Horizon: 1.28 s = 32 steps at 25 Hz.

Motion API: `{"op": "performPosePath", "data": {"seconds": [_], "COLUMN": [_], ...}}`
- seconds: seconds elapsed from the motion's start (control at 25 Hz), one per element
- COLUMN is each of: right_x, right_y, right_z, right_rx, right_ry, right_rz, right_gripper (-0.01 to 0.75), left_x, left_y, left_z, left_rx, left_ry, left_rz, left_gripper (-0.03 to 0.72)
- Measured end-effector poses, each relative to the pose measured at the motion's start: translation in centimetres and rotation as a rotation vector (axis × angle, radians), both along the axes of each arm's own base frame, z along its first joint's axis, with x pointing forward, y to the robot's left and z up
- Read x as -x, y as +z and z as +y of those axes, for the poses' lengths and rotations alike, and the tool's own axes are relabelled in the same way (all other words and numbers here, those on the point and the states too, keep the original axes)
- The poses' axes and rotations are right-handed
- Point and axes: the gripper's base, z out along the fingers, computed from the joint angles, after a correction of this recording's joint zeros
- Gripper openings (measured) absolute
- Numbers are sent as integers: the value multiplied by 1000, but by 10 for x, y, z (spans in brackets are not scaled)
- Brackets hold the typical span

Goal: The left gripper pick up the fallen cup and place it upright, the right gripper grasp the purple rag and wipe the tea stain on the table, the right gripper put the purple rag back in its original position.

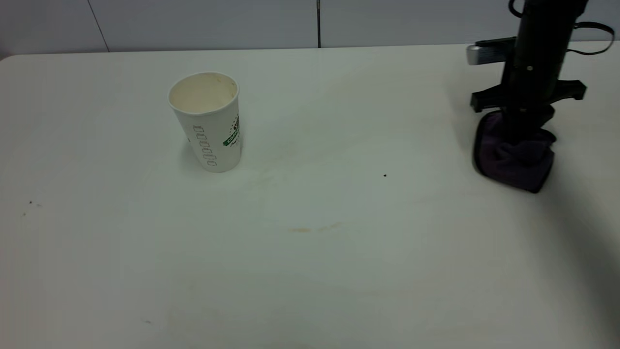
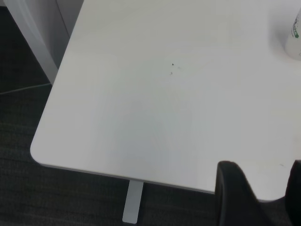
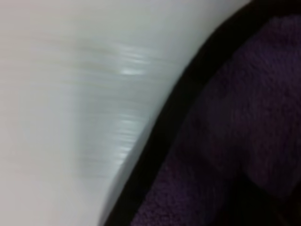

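The white paper cup (image 1: 209,122) stands upright on the table (image 1: 339,291), left of the middle, and its edge shows in the left wrist view as the cup (image 2: 294,33). Faint brown smears of the tea stain (image 1: 300,229) lie near the middle, with paler ones right of the cup. At the far right my right gripper (image 1: 520,125) points straight down into the purple rag (image 1: 514,157), which is bunched up around its tip and touches the table; the fingers are buried in the cloth. The rag (image 3: 244,117) fills the right half of the right wrist view. My left gripper (image 2: 263,165) hangs open over the table's corner, holding nothing.
A grey wall panel runs behind the table's far edge. Tiny dark specks (image 1: 384,175) dot the top. The left wrist view shows the table's rounded corner (image 2: 37,153), a table leg (image 2: 132,203) and dark floor below.
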Motion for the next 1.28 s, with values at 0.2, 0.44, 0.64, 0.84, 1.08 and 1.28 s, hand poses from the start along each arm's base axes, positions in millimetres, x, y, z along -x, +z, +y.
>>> {"op": "performPosePath", "data": {"seconds": [0.2, 0.44, 0.64, 0.84, 1.08, 1.28], "right_x": [2, 3, 2, 9, 60, 135], "right_y": [2, 30, 114, 195, 287, 339], "right_z": [-31, -33, -31, -26, 4, 20], "right_rx": [21, 34, 14, -32, -50, -64], "right_ry": [-14, 43, 85, 94, 169, 227], "right_rz": [33, 44, -29, -174, -294, -341], "right_gripper": [108, 429, 708, 726, 726, 726], "left_x": [0, 0, 0, 0, 0, 0], "left_y": [0, 0, 0, 0, 0, 0], "left_z": [0, 0, 0, 0, 0, 0], "left_rx": [0, 0, 0, 0, 0, 0], "left_ry": [0, 0, 0, 0, 0, 0], "left_rz": [0, 0, 0, 0, 0, 0], "left_gripper": [313, 313, 313, 313, 313, 313]}}
